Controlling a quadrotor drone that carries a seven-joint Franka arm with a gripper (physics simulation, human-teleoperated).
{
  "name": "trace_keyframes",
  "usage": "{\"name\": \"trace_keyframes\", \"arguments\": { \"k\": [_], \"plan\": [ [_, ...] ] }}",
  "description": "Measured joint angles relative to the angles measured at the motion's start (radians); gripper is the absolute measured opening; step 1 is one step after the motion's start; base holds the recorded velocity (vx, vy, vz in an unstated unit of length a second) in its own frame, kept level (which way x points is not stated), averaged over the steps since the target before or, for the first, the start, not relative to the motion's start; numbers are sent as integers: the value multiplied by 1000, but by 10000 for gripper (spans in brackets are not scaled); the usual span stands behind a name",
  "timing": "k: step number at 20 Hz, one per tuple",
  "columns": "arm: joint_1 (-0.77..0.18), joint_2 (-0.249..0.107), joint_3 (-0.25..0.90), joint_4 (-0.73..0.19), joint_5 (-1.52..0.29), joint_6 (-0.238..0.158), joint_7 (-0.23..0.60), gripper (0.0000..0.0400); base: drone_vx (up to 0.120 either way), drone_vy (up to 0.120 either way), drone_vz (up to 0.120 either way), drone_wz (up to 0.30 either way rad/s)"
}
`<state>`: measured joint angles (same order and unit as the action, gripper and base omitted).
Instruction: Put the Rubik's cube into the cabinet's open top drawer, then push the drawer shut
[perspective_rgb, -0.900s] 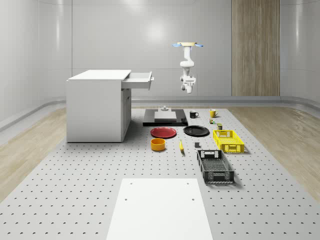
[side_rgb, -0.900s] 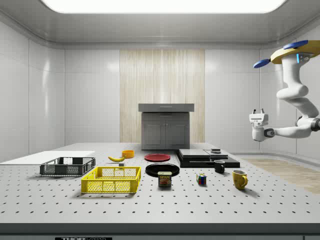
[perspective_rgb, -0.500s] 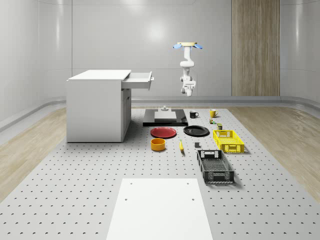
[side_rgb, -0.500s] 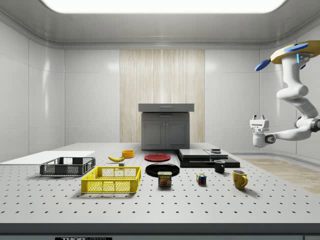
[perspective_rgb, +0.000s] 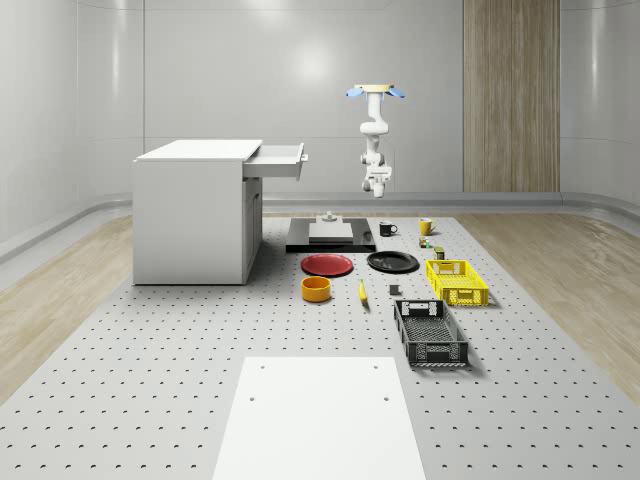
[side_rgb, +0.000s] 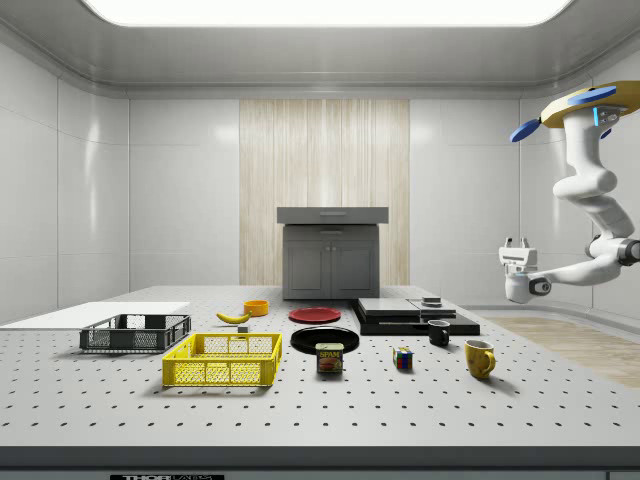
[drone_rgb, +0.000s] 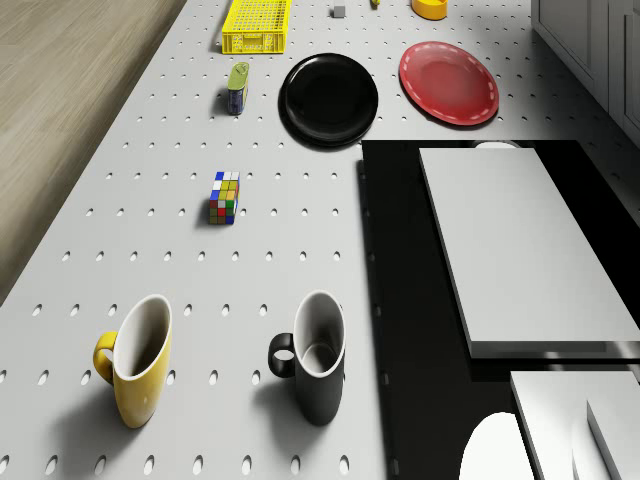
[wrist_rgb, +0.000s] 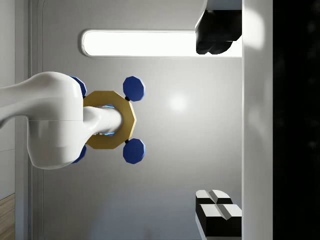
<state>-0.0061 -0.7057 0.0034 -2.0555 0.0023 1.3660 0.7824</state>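
Gripper (side_rgb: 516, 243): fingers up, spread apart, holding nothing.
Drone (side_rgb: 580, 103): hovering high beyond the table's far end.
Cube (drone_rgb: 225, 197): on table, near mugs.
Drawer (perspective_rgb: 279, 160): open.

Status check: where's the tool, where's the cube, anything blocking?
Drone hovering off the table's far end, tool pointing up, open, empty. Cube on the table between can and yellow mug. Top drawer open. Nothing blocking.

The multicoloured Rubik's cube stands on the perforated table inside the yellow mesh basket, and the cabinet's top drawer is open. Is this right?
Not quite. The multicoloured Rubik's cube stands on the bare perforated table, apart from the yellow mesh basket, as the drone view shows. The cabinet's top drawer is indeed open, as the whole-scene view shows.
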Motion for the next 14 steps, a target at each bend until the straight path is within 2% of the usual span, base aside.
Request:
{"name": "trace_keyframes", "arguments": {
  "k": [3,14],
  "plan": [
    [0,3,0,8,0,-3,0,400,13,93,0,0],
    [-2,1,1,12,0,0,-1,400,120,120,0,0]
  ]
}}
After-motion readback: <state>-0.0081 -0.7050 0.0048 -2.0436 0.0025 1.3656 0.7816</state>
